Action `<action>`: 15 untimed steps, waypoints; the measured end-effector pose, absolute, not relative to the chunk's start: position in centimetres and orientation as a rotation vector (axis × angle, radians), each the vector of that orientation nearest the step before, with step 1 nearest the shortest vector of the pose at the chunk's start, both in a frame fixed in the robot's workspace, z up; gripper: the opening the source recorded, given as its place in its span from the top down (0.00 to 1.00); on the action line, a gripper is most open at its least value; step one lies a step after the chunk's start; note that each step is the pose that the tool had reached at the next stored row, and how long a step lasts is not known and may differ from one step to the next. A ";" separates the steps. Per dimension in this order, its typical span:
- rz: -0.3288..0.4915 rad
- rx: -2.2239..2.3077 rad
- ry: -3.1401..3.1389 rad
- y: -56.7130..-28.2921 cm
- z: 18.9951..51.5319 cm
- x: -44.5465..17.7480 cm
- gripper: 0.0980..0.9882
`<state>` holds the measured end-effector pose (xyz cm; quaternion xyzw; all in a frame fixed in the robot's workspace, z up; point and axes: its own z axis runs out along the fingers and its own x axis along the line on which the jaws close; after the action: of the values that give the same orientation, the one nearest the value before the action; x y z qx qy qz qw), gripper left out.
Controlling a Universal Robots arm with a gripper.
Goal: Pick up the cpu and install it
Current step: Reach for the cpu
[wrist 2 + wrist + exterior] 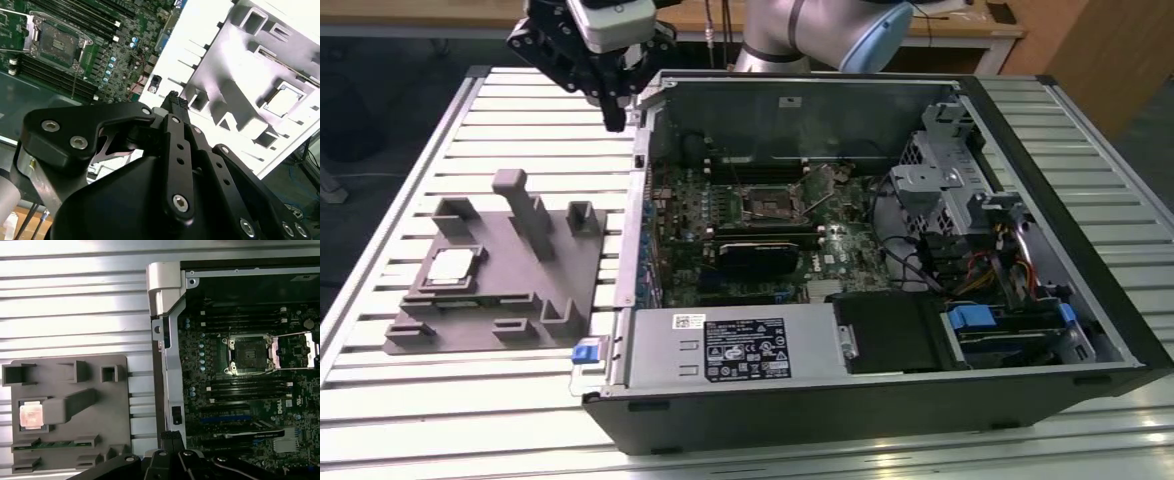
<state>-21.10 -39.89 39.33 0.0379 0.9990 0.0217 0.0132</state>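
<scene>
Cpu (pixel 451 265) rests in the grey fixture (pixel 470 305) beside the case (pixel 854 415), well apart from our gripper (pixel 614 118), whose jaws we see clenched on nothing; the exterior view's power-supply label (pixel 744 350) is illegible.

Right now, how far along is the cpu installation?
Nothing looks done yet. The cpu lies in the grey fixture, untouched. The gripper hangs near a corner of the computer case, jaws shut on nothing. The motherboard socket stands open and empty, so pick-up and install both remain.
</scene>
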 end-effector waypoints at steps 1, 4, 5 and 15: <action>0.068 0.118 3.112 -39.9 39.3 -21.3 0.99; 0.068 0.118 3.112 -39.9 39.3 -21.8 0.99; 0.068 0.118 3.112 -39.9 39.3 -22.0 0.99; 0.068 0.118 3.112 -39.9 39.3 -23.9 0.99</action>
<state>-23.86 -39.90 39.33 0.0378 0.9990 0.0217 0.0132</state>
